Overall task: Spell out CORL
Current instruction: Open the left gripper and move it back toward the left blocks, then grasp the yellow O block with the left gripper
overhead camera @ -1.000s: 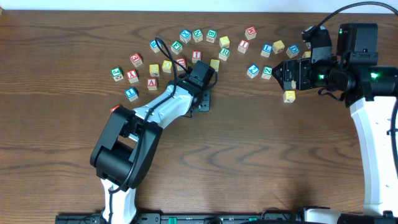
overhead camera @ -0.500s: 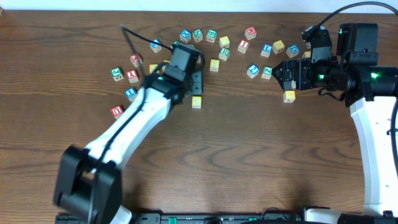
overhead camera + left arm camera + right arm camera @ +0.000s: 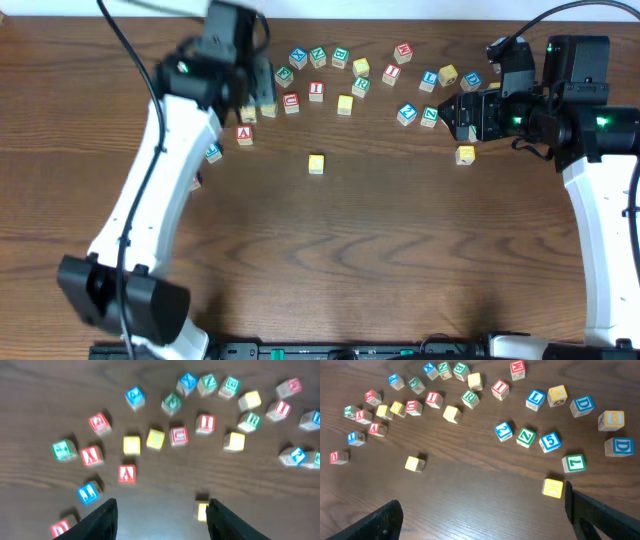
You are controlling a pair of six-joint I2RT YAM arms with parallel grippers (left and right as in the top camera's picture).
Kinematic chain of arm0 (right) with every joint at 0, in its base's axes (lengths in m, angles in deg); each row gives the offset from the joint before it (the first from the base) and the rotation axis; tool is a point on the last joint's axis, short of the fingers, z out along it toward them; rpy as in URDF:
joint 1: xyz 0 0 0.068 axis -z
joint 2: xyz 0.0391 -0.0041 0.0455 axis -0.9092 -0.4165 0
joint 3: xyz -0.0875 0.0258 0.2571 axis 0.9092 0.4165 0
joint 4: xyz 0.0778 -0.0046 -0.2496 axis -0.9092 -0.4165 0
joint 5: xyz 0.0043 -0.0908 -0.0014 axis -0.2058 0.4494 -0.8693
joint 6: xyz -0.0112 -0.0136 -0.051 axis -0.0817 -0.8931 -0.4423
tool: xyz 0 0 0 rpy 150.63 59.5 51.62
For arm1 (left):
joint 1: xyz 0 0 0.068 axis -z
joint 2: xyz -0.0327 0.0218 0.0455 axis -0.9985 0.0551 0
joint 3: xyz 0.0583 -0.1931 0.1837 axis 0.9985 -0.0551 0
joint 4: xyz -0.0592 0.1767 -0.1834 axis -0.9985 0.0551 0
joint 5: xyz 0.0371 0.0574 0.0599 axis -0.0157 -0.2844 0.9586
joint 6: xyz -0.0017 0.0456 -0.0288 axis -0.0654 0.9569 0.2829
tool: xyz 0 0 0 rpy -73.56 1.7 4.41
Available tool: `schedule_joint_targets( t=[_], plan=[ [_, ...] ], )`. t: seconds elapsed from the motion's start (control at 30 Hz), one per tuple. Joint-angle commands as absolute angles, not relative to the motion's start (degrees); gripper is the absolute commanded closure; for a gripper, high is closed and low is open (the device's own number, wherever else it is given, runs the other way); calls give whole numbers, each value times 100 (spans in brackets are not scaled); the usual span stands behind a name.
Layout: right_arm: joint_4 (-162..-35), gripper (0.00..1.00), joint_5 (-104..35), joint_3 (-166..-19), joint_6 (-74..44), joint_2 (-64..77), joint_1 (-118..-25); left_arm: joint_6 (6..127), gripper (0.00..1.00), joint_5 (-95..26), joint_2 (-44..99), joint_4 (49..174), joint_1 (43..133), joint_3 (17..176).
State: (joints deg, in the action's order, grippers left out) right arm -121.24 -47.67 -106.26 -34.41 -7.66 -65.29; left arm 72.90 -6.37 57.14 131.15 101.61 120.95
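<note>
A lone yellow letter block (image 3: pixel 316 163) lies apart from the rest in the table's middle; its letter is too blurred to read. It also shows in the left wrist view (image 3: pixel 201 510) and the right wrist view (image 3: pixel 414 463). My left gripper (image 3: pixel 260 88) is raised over the scattered blocks at the back left, open and empty (image 3: pixel 162 521). My right gripper (image 3: pixel 458 110) hovers at the back right, open and empty (image 3: pixel 485 520). A green R block (image 3: pixel 469 397) and a blue L block (image 3: pixel 535 399) lie among the scattered blocks.
Several letter blocks lie in an arc across the back of the table (image 3: pixel 400 250). A yellow K block (image 3: pixel 552 487) lies alone near my right gripper, also in the overhead view (image 3: pixel 465 154). A red A block (image 3: pixel 126 473) lies at the left.
My left gripper has let go of the yellow block in the table's middle, then lifted and swung back and a little to the left. The right arm has not moved.
</note>
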Motion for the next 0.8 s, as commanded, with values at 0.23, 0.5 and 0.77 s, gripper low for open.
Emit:
schedule_joint_targets(
  t=[0.23, 0.5, 0.77],
  plan=[
    [-12354, 1, -4809, -10733, -3469, -777, -6512, 8136, 50, -589, 7497, 12671, 10032, 12921],
    [-12542, 1, -4809, -10733, -3469, -777, -6512, 8463, 50, -585, 8210, 12409, 10014, 12915],
    [-12564, 1, -4809, -10733, -3467, -777, -6512, 8579, 50, -561, 8612, 12256, 9968, 12915]
  ],
)
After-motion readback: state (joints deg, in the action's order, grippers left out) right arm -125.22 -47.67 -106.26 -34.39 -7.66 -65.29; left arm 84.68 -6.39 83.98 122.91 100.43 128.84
